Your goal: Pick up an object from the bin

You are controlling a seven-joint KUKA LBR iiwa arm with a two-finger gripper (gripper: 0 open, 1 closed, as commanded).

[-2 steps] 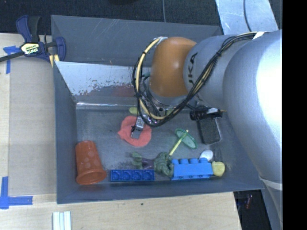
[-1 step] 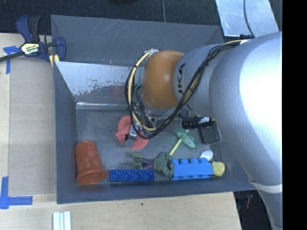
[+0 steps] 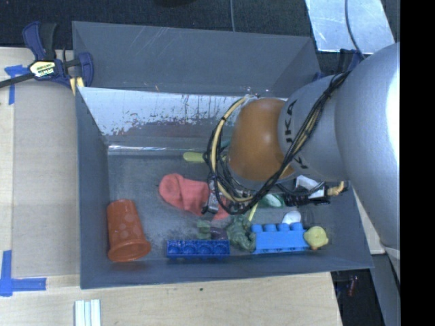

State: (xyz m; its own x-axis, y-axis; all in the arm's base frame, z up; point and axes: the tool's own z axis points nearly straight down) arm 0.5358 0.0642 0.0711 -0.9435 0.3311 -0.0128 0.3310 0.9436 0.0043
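Note:
My gripper [image 3: 215,205] reaches down in the middle of the bin, mostly hidden under the arm's orange cover. Its lower end sits at the right edge of a soft pink lump [image 3: 182,191]. A small red piece [image 3: 221,216] lies just below it. A dark green toy figure [image 3: 238,235] lies a little further toward the front. In front of that, a dark blue studded brick [image 3: 198,248] lies flat along the front wall.
A lighter blue brick [image 3: 279,238] and a yellow lump [image 3: 316,236] lie at the front right, with a white and teal piece [image 3: 274,200] behind them. An orange cup [image 3: 126,231] lies at the front left. A yellow-green stick [image 3: 193,157] lies near the back wall.

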